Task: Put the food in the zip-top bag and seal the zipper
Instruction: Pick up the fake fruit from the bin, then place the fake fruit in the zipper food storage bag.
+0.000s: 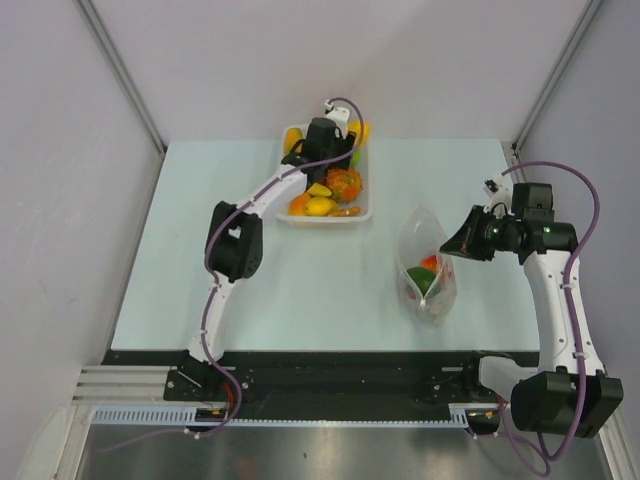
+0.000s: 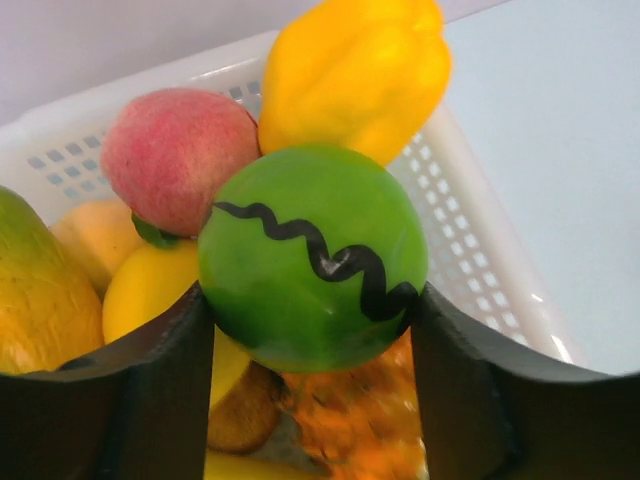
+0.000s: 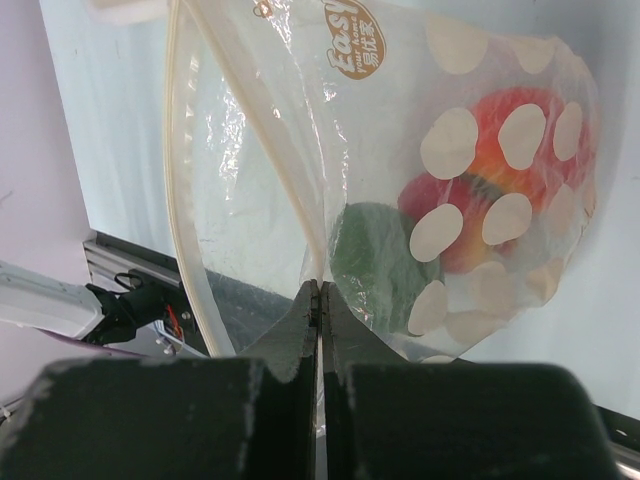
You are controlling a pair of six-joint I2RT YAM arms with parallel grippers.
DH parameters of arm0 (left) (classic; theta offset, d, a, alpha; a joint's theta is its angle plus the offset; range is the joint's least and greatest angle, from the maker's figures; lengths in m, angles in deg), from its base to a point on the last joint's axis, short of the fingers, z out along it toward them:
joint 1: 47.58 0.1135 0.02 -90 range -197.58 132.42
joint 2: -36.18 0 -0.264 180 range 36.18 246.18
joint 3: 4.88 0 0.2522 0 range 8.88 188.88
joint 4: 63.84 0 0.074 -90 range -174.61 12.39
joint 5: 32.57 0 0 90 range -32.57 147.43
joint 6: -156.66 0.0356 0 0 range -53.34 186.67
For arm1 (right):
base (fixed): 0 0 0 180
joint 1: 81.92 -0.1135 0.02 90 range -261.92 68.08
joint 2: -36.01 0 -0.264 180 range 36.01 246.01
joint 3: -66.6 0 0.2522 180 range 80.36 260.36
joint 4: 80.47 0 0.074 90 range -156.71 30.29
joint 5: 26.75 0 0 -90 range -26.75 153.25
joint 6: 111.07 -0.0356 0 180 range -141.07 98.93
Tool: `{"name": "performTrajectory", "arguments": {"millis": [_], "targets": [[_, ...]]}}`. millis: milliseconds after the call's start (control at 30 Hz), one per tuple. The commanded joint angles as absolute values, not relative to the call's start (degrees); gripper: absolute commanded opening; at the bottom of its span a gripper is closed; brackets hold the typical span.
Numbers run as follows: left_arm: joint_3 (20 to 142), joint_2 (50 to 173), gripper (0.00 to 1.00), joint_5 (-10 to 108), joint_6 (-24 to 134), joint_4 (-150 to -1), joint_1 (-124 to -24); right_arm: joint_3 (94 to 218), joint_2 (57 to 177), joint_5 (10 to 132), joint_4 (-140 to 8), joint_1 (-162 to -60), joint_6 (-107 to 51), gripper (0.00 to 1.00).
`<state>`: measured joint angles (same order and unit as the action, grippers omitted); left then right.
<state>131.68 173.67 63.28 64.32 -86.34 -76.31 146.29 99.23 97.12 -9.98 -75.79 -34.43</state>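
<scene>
My left gripper [image 1: 325,152] is over the white basket [image 1: 363,212] and is shut on a green toy fruit with a black squiggle [image 2: 310,255]; the fingers [image 2: 160,390] press both its sides. Under it lie a yellow pepper [image 2: 350,70], a peach [image 2: 180,155] and other food. The zip-top bag [image 1: 425,262] stands at the right with its mouth open. Green [image 3: 375,260] and red [image 3: 505,150] food shows inside it. My right gripper [image 3: 320,292] is shut on the bag's mouth edge, beside the pale zipper [image 3: 183,200]; it also shows in the top view [image 1: 452,242].
The basket's slotted wall [image 2: 470,210] is close to the right of my left fingers. A spiky melon [image 1: 344,184] and yellow and orange fruits [image 1: 318,206] fill the basket. Grey walls and metal posts [image 1: 120,70] border the table's back and sides.
</scene>
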Motion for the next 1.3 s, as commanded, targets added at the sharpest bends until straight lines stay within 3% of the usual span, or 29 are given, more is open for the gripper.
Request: {"name": "performTrajectory", "arguments": {"millis": [0, 133, 233, 400, 667, 767, 967, 1267], "targets": [[129.0, 158.7, 0.52, 56.3, 61.0, -86.8, -76.7, 148.5, 98.9, 97.3, -9.6, -75.5, -33.8, 0.0], [119.0, 147.9, 0.4, 49.7, 63.2, -87.4, -81.0, 148.8, 98.6, 97.1, -9.7, -75.4, -32.8, 0.0], [110.5, 139.4, 0.37, 46.2, 62.9, -86.2, -85.5, 149.3, 98.4, 96.9, -9.3, -75.2, -32.6, 0.0], [102.7, 132.2, 0.41, 44.3, 61.4, -87.2, -94.8, 150.9, 98.0, 97.9, -8.5, -74.4, -32.2, 0.0], [100.5, 136.3, 0.45, 45.4, 56.6, -89.6, -101.5, 153.2, 97.5, 98.9, -6.5, -73.1, -30.5, 0.0], [103.7, 139.6, 0.54, 46.4, 56.1, -92.3, -101.5, 153.2, 97.4, 99.6, -5.7, -72.7, -30.0, 0.0], [112.8, 140.3, 0.99, 48.0, 60.1, -98.5, -100.6, 152.8, 98.0, 101.0, -5.6, -72.0, -29.8, 0.0], [111.5, 136.4, 1.0, 48.4, 57.8, -95.1, -85.8, 152.3, 98.7, 103.0, -5.9, -70.8, -29.2, 0.0]]}}
